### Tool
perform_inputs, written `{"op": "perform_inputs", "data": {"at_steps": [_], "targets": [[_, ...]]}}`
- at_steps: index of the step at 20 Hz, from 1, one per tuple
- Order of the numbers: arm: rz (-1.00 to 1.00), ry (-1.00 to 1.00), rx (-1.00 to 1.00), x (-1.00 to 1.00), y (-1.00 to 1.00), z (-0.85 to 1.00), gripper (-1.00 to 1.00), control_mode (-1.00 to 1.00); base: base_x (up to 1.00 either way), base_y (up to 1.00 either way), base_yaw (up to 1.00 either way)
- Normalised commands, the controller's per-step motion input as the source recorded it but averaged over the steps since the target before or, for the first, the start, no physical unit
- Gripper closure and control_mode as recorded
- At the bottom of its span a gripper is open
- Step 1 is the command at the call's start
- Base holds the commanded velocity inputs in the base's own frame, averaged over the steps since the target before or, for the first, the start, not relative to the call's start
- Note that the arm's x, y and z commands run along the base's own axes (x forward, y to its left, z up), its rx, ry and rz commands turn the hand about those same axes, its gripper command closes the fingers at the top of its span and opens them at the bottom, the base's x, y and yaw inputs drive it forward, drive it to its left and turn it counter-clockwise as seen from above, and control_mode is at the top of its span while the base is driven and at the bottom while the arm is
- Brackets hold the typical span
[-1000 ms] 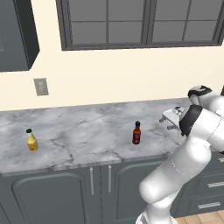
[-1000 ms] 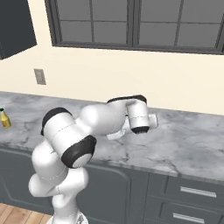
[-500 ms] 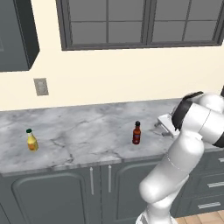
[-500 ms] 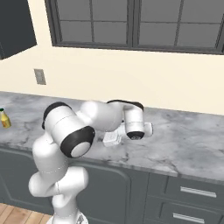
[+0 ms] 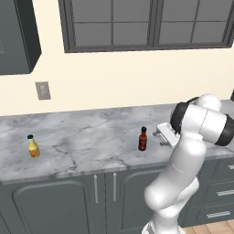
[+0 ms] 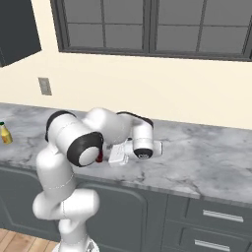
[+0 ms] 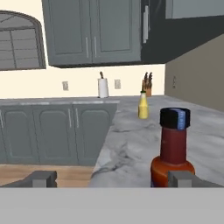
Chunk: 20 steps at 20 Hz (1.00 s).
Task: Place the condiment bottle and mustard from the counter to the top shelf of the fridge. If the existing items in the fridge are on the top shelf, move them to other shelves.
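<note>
Left base view has the condiment bottle [image 5: 143, 139] standing upright on the counter [image 5: 87, 141], near the front edge and roughly mid-frame. It is dark red with a black cap. The gripper [image 5: 161, 135] sits just to its right at about the bottle's height, turned sideways toward it and not touching it. The mustard [image 5: 32, 146], yellow with a dark green cap, stands upright well apart to the left, also close to the front edge. A wall outlet [image 5: 43, 90] is on the cream wall above that end, and a dark-framed window [image 5: 151, 25] runs over the counter.

Right base view shows the arm folded low over the counter, with the hand [image 6: 129, 150] near the front edge; a sliver of the red bottle shows beside the arm's elbow. The mustard appears at the far left edge of this view.

Hand view looks along the counter. The jaws stand wide apart and hold nothing; the fingertips [image 7: 43, 178] rise at the bottom left and bottom right. The condiment bottle stands close ahead, in front of the right tip, and the mustard is farther down the counter. A paper towel roll [image 7: 103, 88] and a knife block [image 7: 147, 86] sit at the far end.
</note>
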Motion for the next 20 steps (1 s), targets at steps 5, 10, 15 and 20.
{"op": "perform_inputs", "data": {"at_steps": [5, 10, 15, 20], "targets": [[-0.05, -0.01, 0.00, 0.23, 0.26, -0.16, -1.00, -1.00, 0.00, 0.00, 0.00], [-0.06, 0.00, 0.00, 0.09, 0.23, -0.08, -1.00, -1.00, 0.00, 0.00, 0.00], [-0.07, -0.01, 0.00, 0.11, 0.27, -0.09, -1.00, -1.00, 0.00, 0.00, 0.00], [-0.05, 0.00, 0.00, 0.20, 0.11, -0.09, -1.00, -1.00, 0.00, 0.00, 0.00]]}}
